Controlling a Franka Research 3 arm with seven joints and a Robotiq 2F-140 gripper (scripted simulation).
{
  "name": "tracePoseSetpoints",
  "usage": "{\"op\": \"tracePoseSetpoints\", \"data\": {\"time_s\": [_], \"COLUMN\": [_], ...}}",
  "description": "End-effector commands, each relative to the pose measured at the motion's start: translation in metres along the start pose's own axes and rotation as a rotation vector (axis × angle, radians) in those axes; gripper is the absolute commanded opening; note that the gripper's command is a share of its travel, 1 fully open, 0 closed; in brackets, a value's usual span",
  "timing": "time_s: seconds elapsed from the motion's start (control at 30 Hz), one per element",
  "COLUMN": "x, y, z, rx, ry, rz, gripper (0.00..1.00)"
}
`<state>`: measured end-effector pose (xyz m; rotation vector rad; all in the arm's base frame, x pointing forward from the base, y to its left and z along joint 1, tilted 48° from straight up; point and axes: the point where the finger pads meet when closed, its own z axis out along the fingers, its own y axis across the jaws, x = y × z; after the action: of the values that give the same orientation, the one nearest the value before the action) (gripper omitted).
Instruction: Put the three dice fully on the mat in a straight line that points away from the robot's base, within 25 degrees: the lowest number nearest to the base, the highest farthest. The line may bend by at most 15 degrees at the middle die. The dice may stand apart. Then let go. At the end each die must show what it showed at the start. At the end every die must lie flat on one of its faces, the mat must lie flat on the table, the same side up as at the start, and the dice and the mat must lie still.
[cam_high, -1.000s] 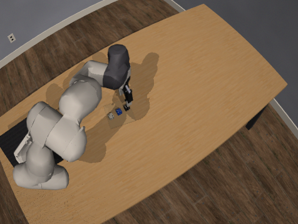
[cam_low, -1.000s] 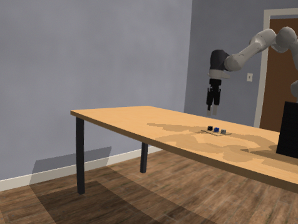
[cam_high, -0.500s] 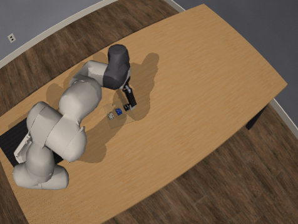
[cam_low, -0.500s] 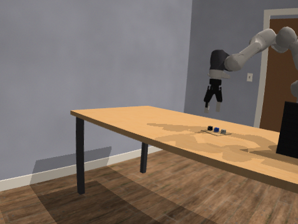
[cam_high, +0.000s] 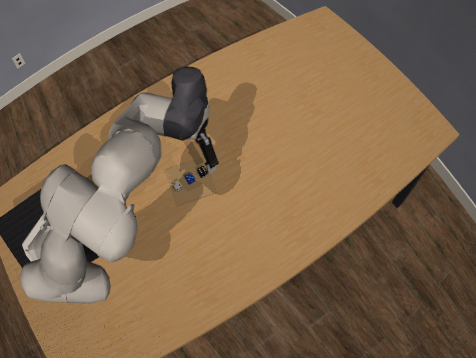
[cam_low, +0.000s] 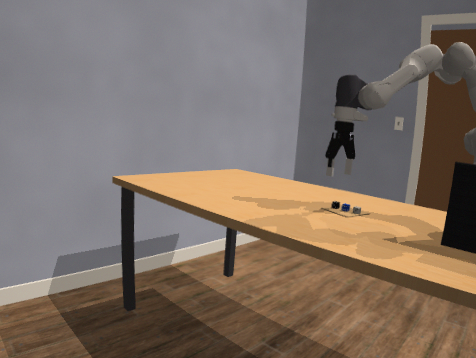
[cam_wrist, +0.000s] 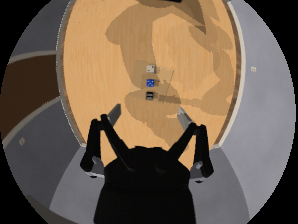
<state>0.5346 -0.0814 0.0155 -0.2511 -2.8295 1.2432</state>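
Your gripper (cam_high: 210, 161) (cam_low: 339, 169) (cam_wrist: 149, 110) stands wide open, gripping nothing, above the table. In the top view, from your blue die (cam_high: 189, 178) (cam_low: 345, 207) (cam_wrist: 150, 83) on the mat (cam_high: 192, 194) (cam_low: 348, 215) (cam_wrist: 164, 78), the white die (cam_high: 177, 186) (cam_low: 357, 210) (cam_wrist: 151, 69) lies at eight o'clock, the black die (cam_high: 202, 171) (cam_low: 335, 205) (cam_wrist: 149, 95) at two.

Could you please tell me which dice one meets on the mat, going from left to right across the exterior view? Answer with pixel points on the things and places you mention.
Black die (cam_high: 202, 171) (cam_low: 335, 205) (cam_wrist: 150, 95) → blue die (cam_high: 189, 178) (cam_low: 345, 207) (cam_wrist: 150, 83) → white die (cam_high: 176, 186) (cam_low: 357, 210) (cam_wrist: 150, 69).

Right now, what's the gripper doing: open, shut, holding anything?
Gripper: wide open, holding nothing, raised above the table.
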Motion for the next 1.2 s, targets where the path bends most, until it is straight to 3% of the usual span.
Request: {"op": "tracePoseSetpoints", "data": {"time_s": [0.0, 0.4, 1.17], "x": [0.002, 0.002, 0.002], "y": [-0.001, -0.001, -0.001], "z": [-0.011, -0.052, -0.054], "rx": [0.003, 0.003, 0.003], "ry": [0.006, 0.006, 0.006], "rz": [-0.006, -0.006, -0.006], "gripper": [1.0, 1.0, 1.0]}}
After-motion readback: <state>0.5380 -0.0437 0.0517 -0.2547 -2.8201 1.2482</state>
